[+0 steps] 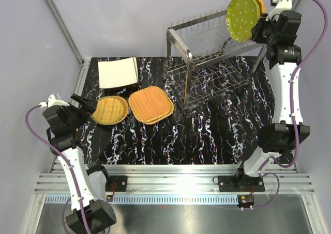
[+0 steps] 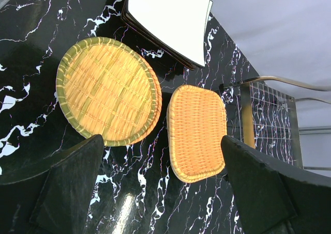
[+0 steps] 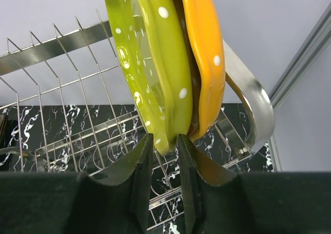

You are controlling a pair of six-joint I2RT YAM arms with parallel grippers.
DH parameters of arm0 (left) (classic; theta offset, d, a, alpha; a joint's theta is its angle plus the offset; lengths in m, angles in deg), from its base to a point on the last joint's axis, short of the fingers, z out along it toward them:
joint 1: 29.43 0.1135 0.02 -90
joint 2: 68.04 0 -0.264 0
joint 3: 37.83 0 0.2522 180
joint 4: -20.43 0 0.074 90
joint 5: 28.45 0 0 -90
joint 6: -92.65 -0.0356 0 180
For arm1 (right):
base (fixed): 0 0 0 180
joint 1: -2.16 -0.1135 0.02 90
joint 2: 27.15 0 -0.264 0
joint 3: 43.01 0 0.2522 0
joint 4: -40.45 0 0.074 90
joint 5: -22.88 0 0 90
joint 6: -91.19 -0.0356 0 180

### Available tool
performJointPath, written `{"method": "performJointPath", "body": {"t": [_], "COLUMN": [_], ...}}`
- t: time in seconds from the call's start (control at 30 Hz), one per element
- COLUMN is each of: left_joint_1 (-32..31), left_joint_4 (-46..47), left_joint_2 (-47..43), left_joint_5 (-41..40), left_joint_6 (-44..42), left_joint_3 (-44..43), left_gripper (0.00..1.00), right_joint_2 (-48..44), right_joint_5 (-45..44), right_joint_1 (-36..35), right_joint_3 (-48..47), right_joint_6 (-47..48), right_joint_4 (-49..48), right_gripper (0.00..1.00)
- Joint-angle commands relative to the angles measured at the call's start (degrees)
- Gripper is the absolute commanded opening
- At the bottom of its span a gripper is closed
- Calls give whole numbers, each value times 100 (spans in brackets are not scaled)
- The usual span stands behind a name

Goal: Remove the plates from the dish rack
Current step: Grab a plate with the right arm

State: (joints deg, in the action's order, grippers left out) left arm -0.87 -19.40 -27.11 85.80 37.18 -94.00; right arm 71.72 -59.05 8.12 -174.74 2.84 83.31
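Right claw pinching green plate rim, 1 o'clock of rack. Left claw wide open, 9 o'clock of round plate.

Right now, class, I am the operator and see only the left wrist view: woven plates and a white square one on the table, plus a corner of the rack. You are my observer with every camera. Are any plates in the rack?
Observer: Yes, a green dotted plate stands at the right end of the dish rack, on its upper tier.
Operator: Only that one?
Observer: No, an orange dotted plate stands right behind it, against it.
Operator: Where is the right arm?
Observer: The right pincer is shut on the green dotted plate's lower rim, one finger on either side.
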Motion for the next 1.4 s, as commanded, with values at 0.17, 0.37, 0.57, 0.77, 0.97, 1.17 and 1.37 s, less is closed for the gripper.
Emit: {"method": "performJointPath", "body": {"t": [0.17, 0.37, 0.57, 0.77, 0.97, 1.17, 1.37], "left_joint_1": [1, 1, 1, 1, 1, 1, 1], "left_joint_4": [198, 181, 146, 172, 181, 189, 198], "left_joint_2": [-58, -67, -76, -76, -50, -67, -32], "left_joint_5": [185, 177, 150, 150, 176, 159, 168], "left_joint_6": [54, 37, -7, 2, 11, 28, 46], "left_joint_3": [-127, -127, -127, -109, -127, -109, -136], "left_gripper": [99, 99, 99, 99, 99, 99, 99], "right_joint_2": [-115, 325, 633, 660, 818, 967, 889], "right_joint_5": [-358, -430, -351, -298, -289, -237, -193], "right_joint_1": [-24, -16, 28, 72, 204, 222, 222], "right_joint_3": [-190, -893, -1421, -1360, -1447, -1492, -1159], "right_joint_6": [187, -321, -754, -912, -1053, -1088, -860], "right_joint_4": [-283, 367, 807, 869, 878, 825, 274], "right_gripper": [38, 45, 47, 48, 49, 50, 50]}}
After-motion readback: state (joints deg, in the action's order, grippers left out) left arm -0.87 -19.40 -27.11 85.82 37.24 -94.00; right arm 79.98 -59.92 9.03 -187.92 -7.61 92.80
